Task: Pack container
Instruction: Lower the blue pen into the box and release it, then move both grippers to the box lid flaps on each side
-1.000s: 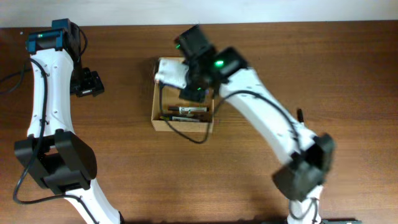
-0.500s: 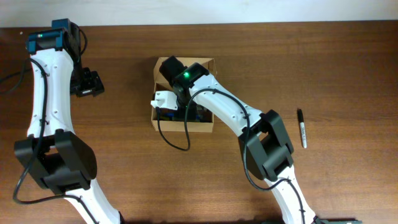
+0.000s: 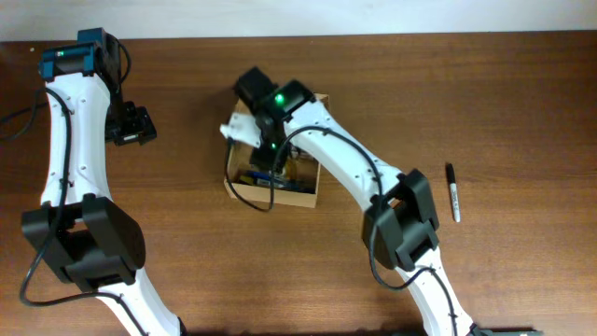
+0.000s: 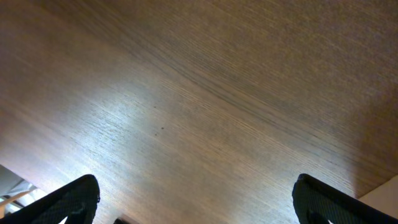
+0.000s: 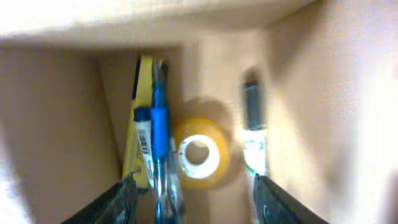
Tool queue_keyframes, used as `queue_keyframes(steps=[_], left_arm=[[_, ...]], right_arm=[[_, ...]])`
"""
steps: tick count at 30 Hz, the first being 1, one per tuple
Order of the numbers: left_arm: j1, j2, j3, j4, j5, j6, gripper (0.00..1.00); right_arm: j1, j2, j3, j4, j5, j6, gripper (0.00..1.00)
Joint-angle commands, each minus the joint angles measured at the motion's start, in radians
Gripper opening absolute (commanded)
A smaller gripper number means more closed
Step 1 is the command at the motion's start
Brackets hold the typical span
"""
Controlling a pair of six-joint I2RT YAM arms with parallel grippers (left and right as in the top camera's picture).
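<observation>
The container [image 3: 310,189] sat on the worktop [image 3: 187,261] near the middle, a little toward the far edge, open at the top. The right wrist view looked straight down into it: a yellow tape roll [image 5: 199,155] lay on the floor of the box, a blue pen [image 5: 160,140] and a flat yellow item with a white marker on it lay along 1 wall, and a dark-capped marker [image 5: 252,121] lay on the other side of the roll. So packing looked well under way.

1 black marker [image 3: 452,191] lay on the worktop well apart from the box, to the robot's right. If it belonged inside, that and closing the flap were probably what remained.

The right gripper [image 5: 196,202] hung over the box opening with its jaws spread and nothing between them. The left gripper [image 4: 205,208] hovered over bare worktop far off to the left, jaws wide apart and empty.

From above, the right arm covered most of the box, so the flap lid could not be made out, nor how full the box was. The right wrist picture was blurred; the flat yellow item could not be identified, and the contents ran out of view at the bottom.
</observation>
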Motion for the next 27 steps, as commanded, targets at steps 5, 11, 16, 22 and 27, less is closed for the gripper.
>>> queue_keyframes(steps=[5, 11, 16, 22, 27], left_arm=[[0.006, 0.008, -0.003, 0.008, 0.022, -0.004, 1.00], [0.006, 0.009, -0.003, 0.089, 0.222, -0.003, 1.00], [0.006, 0.013, -0.003, 0.219, 0.472, 0.080, 0.31], [0.006, 0.054, -0.003, 0.320, 0.623, 0.079, 0.02], [0.005, 0.157, -0.003, 0.317, 0.689, 0.080, 0.02]], right_arm=[[-0.029, -0.157, 0.249, -0.056, 0.066, 0.233, 0.70], [-0.211, -0.172, 0.303, -0.113, 0.004, 0.471, 0.72], [-0.402, -0.158, 0.286, -0.125, -0.190, 0.582, 0.21], [-0.573, -0.105, 0.209, -0.151, -0.255, 0.653, 0.04], [-0.594, -0.074, 0.004, -0.108, -0.283, 0.653, 0.04]])
